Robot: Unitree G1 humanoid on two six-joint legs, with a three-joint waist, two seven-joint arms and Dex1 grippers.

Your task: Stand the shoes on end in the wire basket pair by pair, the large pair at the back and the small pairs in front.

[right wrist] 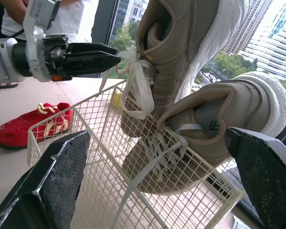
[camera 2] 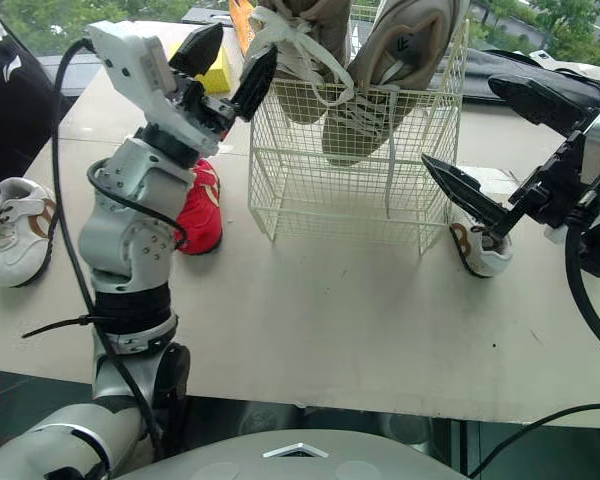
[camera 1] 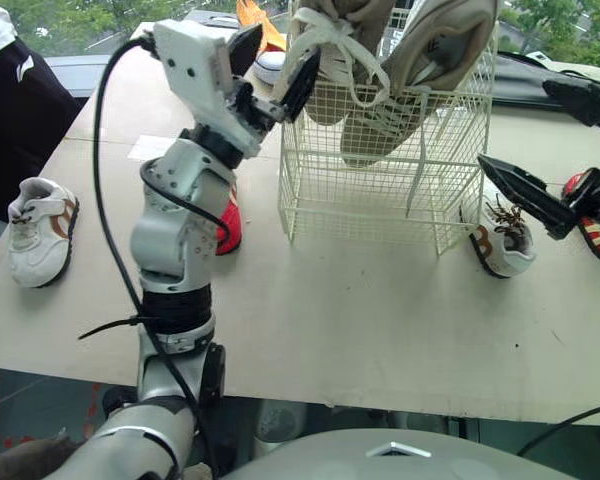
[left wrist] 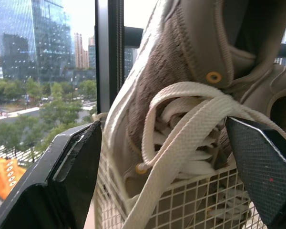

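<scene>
- The right gripper [camera 2: 460,120] is open; a small white shoe [camera 1: 502,245] lies on the table [camera 1: 360,320] just below it, beside the wire basket [camera 1: 380,200].
- The left gripper [camera 1: 283,48], also open, is at the laces of the large pair [camera 1: 410,50], which stands on end in the basket.

The wire basket [camera 2: 350,170], upper centre, holds two large beige sneakers [camera 2: 405,55] on end. The left gripper [camera 2: 245,40], fingers apart, is beside their laces. At right, the right gripper [camera 2: 461,122] spreads wide above a small white shoe [camera 2: 480,248]. A red shoe [camera 2: 200,212] lies left of the basket.
</scene>
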